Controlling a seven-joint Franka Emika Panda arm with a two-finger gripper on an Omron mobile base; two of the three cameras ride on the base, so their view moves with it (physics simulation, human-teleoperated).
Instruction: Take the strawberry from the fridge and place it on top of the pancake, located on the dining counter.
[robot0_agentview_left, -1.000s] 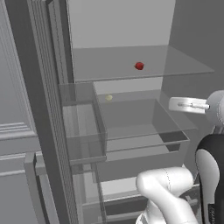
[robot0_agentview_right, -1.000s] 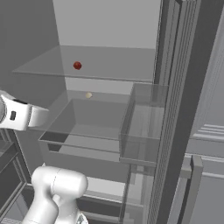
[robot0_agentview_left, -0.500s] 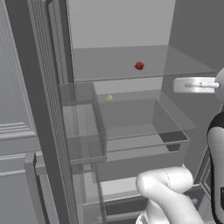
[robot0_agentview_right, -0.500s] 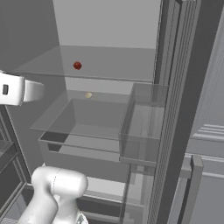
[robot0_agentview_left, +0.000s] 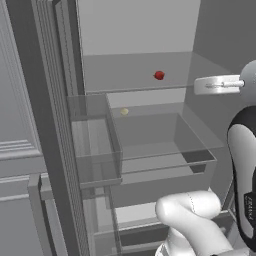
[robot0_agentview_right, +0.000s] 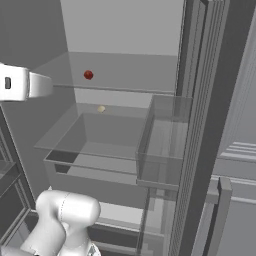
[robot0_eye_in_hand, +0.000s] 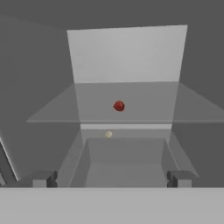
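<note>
tool (robot0_eye_in_hand: 111, 178): jaws spread wide, holding nothing, aimed level into the open fridge (robot0_agentview_left: 135, 30), likely lining up a reach | strawberry (robot0_eye_in_hand: 119, 106): alone mid-way on the upper glass shelf (robot0_eye_in_hand: 144, 103), well ahead of the fingertips | look: tiny, round, glossy red | small pale item (robot0_eye_in_hand: 108, 134): lower shelf behind drawer

We are looking into a rendered household kitchen. The fridge (robot0_agentview_left: 150, 30) stands open, its pale interior fitted with a glass shelf (robot0_agentview_left: 140, 72) and a clear drawer (robot0_agentview_left: 165, 145) below. On the shelf lies the strawberry (robot0_agentview_left: 159, 75), with a small pale yellowish item (robot0_agentview_left: 124, 112) lower down. At the far left we see grey panelled cabinets (robot0_agentview_left: 17, 165).
</note>
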